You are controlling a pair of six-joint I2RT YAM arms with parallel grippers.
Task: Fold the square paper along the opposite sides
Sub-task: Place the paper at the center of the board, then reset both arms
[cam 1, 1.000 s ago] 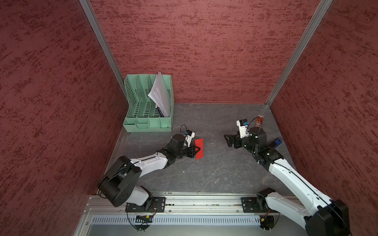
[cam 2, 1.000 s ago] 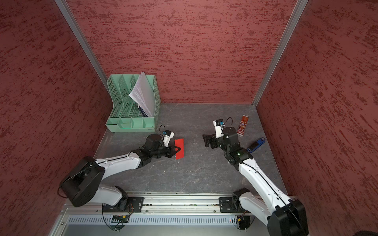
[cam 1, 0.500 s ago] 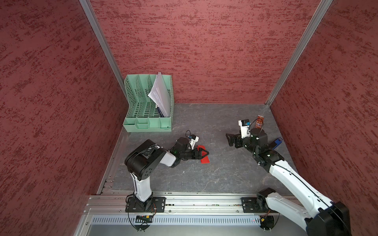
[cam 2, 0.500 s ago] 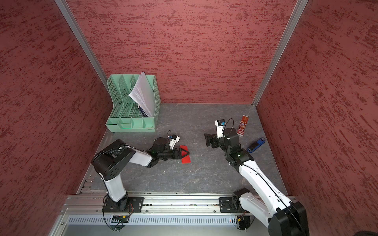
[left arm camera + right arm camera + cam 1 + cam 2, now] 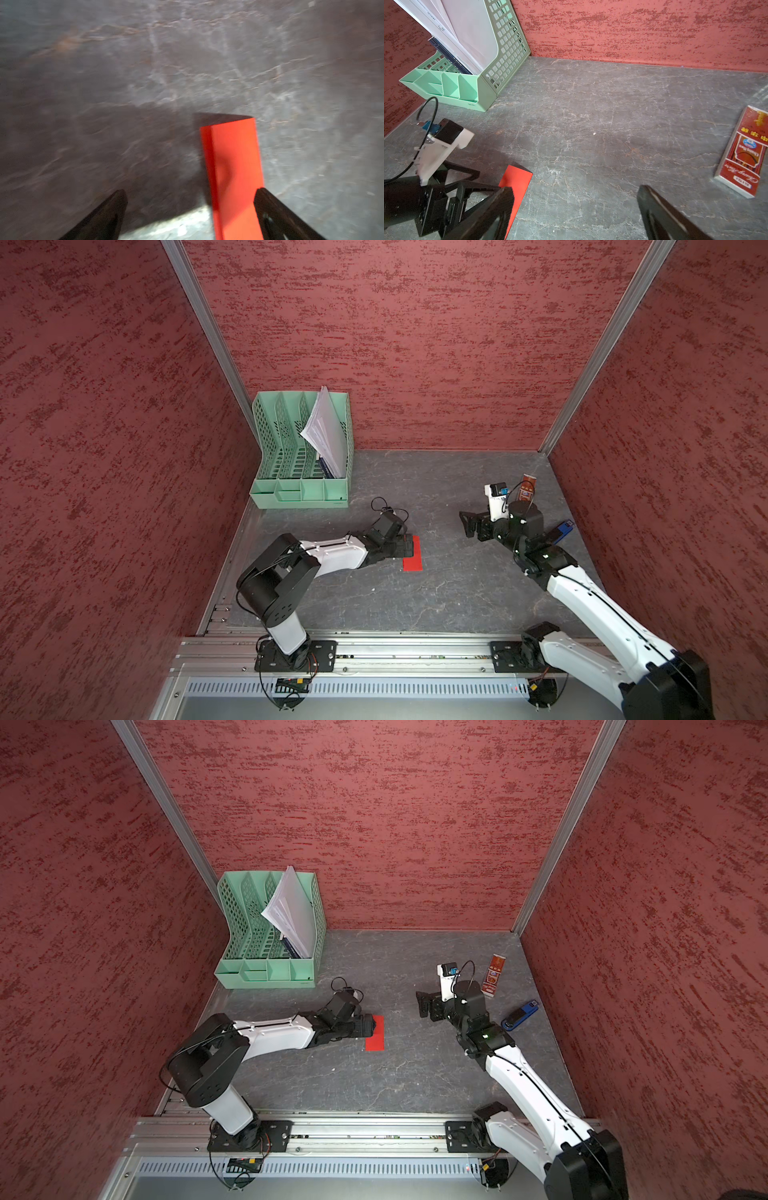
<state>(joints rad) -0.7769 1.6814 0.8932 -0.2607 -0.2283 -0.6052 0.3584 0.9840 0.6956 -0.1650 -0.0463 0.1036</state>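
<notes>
At mid-table the paper (image 5: 412,563) lies as a narrow folded strip at the left claw (image 5: 409,546), which gapes empty; the right claw (image 5: 466,524) is open too. Drawing the left arm back seems next.

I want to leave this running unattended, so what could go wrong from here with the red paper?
The left hand stands open with one finger at the edge of the red paper, so pulling away could drag it. Its far end seems lifted off the table, casting a shadow, so the fold may spring open. The right hand is apart, pinning nothing.
</notes>
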